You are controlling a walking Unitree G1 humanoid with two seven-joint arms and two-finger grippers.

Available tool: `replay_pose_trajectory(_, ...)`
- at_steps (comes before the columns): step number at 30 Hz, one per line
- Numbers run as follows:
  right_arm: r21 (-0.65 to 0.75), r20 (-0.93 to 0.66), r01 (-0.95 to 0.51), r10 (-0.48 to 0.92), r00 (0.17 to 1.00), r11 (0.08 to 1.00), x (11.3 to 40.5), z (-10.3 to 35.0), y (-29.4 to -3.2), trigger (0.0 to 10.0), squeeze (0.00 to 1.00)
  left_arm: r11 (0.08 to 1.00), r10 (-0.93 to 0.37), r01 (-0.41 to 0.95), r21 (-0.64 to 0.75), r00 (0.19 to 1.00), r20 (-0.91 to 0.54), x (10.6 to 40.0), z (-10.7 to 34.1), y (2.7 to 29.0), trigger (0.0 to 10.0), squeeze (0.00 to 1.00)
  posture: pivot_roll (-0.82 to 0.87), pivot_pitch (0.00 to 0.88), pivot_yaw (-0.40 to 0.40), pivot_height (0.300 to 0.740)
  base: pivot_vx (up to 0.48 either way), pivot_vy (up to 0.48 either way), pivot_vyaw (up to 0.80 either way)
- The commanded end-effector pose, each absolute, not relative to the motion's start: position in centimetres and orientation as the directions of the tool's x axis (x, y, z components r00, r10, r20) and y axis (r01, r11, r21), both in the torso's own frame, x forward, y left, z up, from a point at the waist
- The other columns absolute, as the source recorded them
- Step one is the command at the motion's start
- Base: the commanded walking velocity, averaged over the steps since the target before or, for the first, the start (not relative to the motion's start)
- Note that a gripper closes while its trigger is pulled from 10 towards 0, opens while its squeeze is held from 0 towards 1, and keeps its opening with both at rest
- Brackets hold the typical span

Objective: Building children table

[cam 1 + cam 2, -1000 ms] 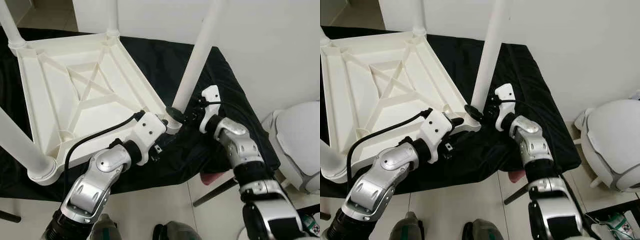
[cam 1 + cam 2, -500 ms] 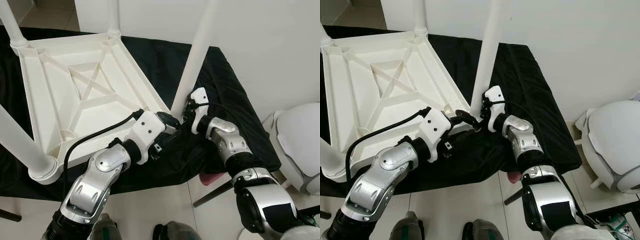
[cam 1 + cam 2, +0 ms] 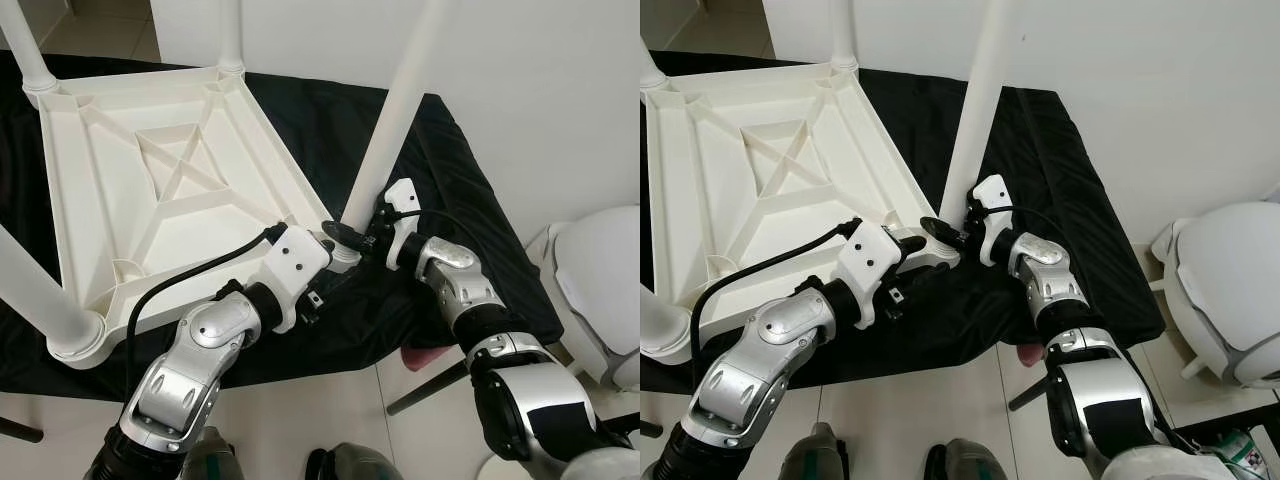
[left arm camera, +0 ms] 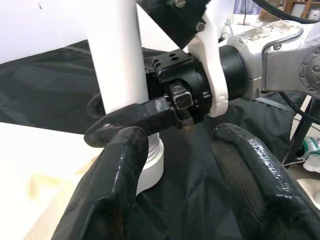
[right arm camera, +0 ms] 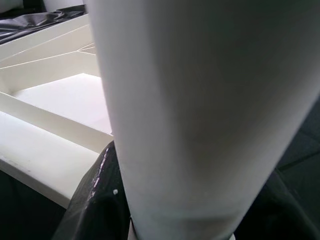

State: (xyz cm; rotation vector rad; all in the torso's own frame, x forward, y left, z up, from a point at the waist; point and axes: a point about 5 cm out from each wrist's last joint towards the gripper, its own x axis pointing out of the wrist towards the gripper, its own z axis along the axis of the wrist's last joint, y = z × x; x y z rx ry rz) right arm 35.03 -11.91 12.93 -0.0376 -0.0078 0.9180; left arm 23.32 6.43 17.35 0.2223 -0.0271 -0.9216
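A white plastic children's table [image 3: 170,180] lies upside down on a black cloth. A white leg [image 3: 395,110] stands tilted at its near right corner, with its lower end at the corner socket [image 4: 150,167]. My right gripper [image 3: 358,236] is shut on the table leg just above the socket; one black finger [image 4: 135,122] wraps around the leg. The leg [image 5: 200,100] is very close in the right wrist view. My left gripper [image 4: 182,165] is open just in front of that corner, with nothing between its fingers.
Three more legs stand in the other corners: far left [image 3: 25,50], far right [image 3: 230,35], near left [image 3: 40,300]. The black cloth [image 3: 450,160] ends close to my right arm. A white rounded object [image 3: 600,290] sits on the floor at the right, beside a white wall.
My right gripper has moved only slightly, and the leg's lower end is still at the corner socket. The left arm has barely moved.
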Motion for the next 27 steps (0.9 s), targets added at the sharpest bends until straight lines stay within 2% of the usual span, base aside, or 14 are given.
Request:
replay_pose_trajectory(1,-0.008,-0.04,-0.775,0.774,0.632,0.632,34.4,11.8,-12.9,10.0,0.0,0.599,-0.78,0.775,0.202,0.622,-0.07,23.2,17.3,6.2,10.0,0.0,0.02,0.015,-0.119,0.74,0.0,0.0,0.0)
replay_pose_trajectory(6,-0.027,-0.011,-0.697,0.697,0.717,0.717,33.9,12.2,-13.4,10.0,0.0,0.596,-0.783,0.779,0.197,0.618,-0.073,23.1,17.3,6.3,10.0,0.0,0.02,0.018,-0.119,0.74,0.0,0.0,0.0)
replay_pose_trajectory(9,-0.025,0.009,-0.675,0.676,0.737,0.737,33.5,12.5,-13.4,10.0,0.0,0.594,-0.785,0.781,0.194,0.615,-0.074,23.0,17.2,6.2,10.0,0.0,0.01,0.019,-0.114,0.74,0.0,0.0,0.0)
replay_pose_trajectory(13,-0.079,0.03,-0.442,0.445,0.895,0.894,33.5,12.8,-13.4,10.0,0.0,0.588,-0.789,0.786,0.191,0.609,-0.077,23.1,17.2,6.2,10.0,0.0,0.0,0.018,-0.108,0.74,0.0,0.0,0.0)
replay_pose_trajectory(14,-0.079,0.03,-0.442,0.445,0.895,0.894,33.5,12.8,-13.4,10.0,0.0,0.588,-0.789,0.786,0.191,0.609,-0.077,23.1,17.2,6.2,10.0,0.0,0.0,0.018,-0.108,0.74,0.0,0.0,0.0)
replay_pose_trajectory(15,-0.035,0.007,-0.277,0.277,0.961,0.96,33.5,12.3,-13.5,10.0,0.0,0.585,-0.791,0.788,0.193,0.606,-0.076,23.2,17.2,6.1,10.0,0.0,-0.01,0.015,-0.107,0.74,0.0,0.0,0.0)
replay_pose_trajectory(16,-0.035,0.007,-0.277,0.277,0.961,0.96,33.5,12.3,-13.5,10.0,0.0,0.585,-0.791,0.788,0.193,0.606,-0.076,23.2,17.2,6.1,10.0,0.0,-0.01,0.015,-0.107,0.74,0.0,0.0,0.0)
replay_pose_trajectory(18,-0.008,-0.038,-0.171,0.171,0.985,0.985,33.1,11.6,-13.1,10.0,0.0,0.582,-0.794,0.789,0.195,0.604,-0.075,23.3,17.2,6.1,10.0,0.0,-0.01,0.012,-0.106,0.74,0.0,0.0,0.0)
replay_pose_trajectory(21,0.016,-0.054,-0.139,0.14,0.989,0.99,32.7,11.2,-12.0,10.0,0.0,0.58,-0.795,0.79,0.196,0.602,-0.075,23.3,17.2,6.1,10.0,0.0,-0.01,0.009,-0.106,0.74,0.0,0.0,0.0)
replay_pose_trajectory(23,0.025,-0.059,-0.127,0.129,0.99,0.992,32.6,11.1,-11.5,10.0,0.0,0.58,-0.795,0.791,0.196,0.602,-0.075,23.3,17.2,6.1,10.0,0.0,-0.01,0.009,-0.106,0.74,0.0,0.0,0.0)
replay_pose_trajectory(24,0.035,-0.058,-0.16,0.161,0.985,0.987,32.2,11.2,-10.2,10.0,0.0,0.58,-0.795,0.791,0.196,0.601,-0.076,23.2,17.2,6.0,10.0,0.0,0.0,0.004,-0.111,0.74,0.0,0.0,0.0)
replay_pose_trajectory(26,0.035,-0.058,-0.16,0.161,0.985,0.987,32.2,11.2,-10.2,10.0,0.0,0.58,-0.795,0.791,0.196,0.601,-0.076,23.2,17.2,6.0,10.0,0.0,0.0,0.004,-0.111,0.74,0.0,0.0,0.0)
replay_pose_trajectory(27,0.028,-0.052,-0.208,0.209,0.977,0.978,31.8,11.4,-9.0,10.0,0.0,0.58,-0.795,0.791,0.195,0.602,-0.076,23.2,17.2,6.0,10.0,0.0,0.0,0.005,-0.112,0.74,0.0,0.0,0.0)
